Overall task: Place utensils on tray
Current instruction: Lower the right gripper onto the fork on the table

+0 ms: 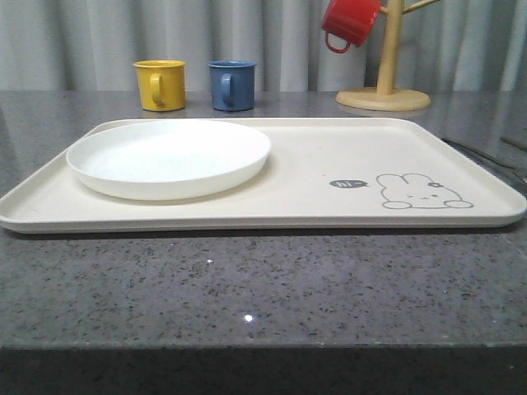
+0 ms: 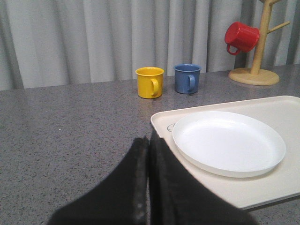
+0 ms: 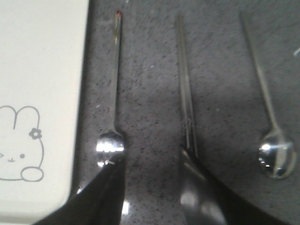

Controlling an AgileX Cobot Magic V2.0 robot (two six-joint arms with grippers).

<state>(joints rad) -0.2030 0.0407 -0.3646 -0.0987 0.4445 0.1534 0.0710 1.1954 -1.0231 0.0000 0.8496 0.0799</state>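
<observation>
Plate (image 1: pixel 169 156) already on tray (image 1: pixel 329 206). Right fingers (image 3: pixel 154 187) spread, straddling table between fork (image 3: pixel 114 93) and chopsticks (image 3: pixel 186 93). Left fingers (image 2: pixel 149 187) clenched, empty. Best centre over fork before closing.

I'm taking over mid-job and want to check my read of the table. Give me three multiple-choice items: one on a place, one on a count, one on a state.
1. The plate sits:
A. on the tray's rabbit end
B. on the tray, away from the rabbit
C. off the tray

2. How many mugs stand on the counter, not on the rack?
A. one
B. two
C. three

3. The left gripper's jaws are:
A. shut
B. wide open
C. gripping a mug

Answers:
1 B, plate opposite the drawing.
2 B, the yellow mug and blue mug; the red mug hangs.
3 A, fingers pressed together, empty.
</observation>
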